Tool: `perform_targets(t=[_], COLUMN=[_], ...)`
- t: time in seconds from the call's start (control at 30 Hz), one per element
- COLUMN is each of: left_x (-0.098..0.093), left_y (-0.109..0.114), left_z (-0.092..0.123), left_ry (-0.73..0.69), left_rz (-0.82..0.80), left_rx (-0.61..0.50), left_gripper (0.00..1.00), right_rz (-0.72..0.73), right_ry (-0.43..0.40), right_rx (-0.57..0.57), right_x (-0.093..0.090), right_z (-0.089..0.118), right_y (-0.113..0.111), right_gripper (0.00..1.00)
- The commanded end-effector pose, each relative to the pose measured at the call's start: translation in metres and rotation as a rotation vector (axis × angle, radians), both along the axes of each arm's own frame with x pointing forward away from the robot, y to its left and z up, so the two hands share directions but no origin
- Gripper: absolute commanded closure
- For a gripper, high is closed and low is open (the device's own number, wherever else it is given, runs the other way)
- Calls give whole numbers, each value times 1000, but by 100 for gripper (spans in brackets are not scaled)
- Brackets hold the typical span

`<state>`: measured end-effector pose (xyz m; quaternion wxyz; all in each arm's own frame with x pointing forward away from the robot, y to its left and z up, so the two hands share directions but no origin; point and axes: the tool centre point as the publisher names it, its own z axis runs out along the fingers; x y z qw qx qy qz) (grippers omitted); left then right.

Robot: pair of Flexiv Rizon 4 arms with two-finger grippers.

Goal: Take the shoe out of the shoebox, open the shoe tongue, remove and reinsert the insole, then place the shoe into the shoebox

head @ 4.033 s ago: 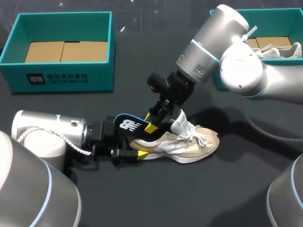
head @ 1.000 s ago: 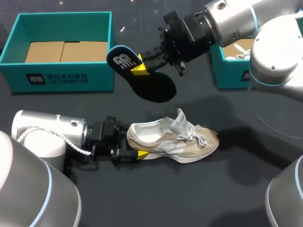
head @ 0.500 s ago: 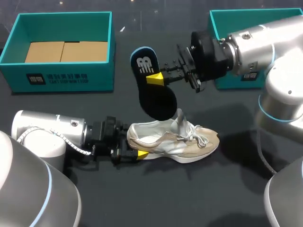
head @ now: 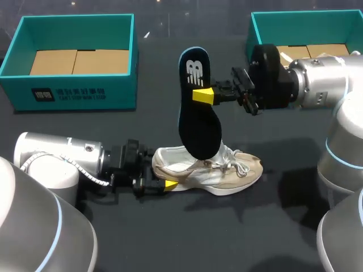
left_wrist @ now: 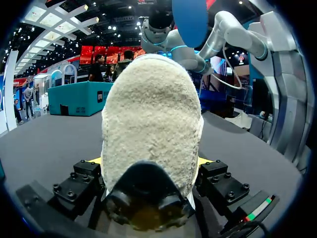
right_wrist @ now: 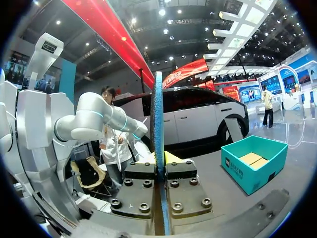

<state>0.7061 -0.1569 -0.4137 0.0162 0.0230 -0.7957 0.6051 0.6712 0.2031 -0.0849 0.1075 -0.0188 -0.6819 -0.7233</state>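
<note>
Fleecy cream heel of the shoe (left_wrist: 151, 114) tight between the two fingers (left_wrist: 79, 184), blue insole (left_wrist: 190, 20) high beyond it.

Even light from overhead.
Soft shadows lie on the dark table (head: 255, 238) beside the shoe (head: 241, 170); glare streaks the right arm (head: 323, 85).

Overhead plus two wrist views.
Head looks down on the table (head: 170, 243); left wrist close behind the shoe (left_wrist: 151, 124); right wrist edge-on along the insole (right_wrist: 158, 124), which all share.
</note>
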Motion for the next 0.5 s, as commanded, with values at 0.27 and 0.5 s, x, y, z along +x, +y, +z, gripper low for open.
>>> perform_targets(t=[0.27, 0.5], left_x=[0, 0], left_y=[-1, -1], left_z=[-1, -1], left_ry=[-1, -1], left_rz=[1, 1], left_rx=[0, 0], left_gripper=[100, 100], right_rz=[-59, -45], right_ry=[25, 135], right_rx=[-8, -46], right_x=[-20, -32], right_z=[-2, -1], right_y=[-10, -19], right_gripper=[100, 100])
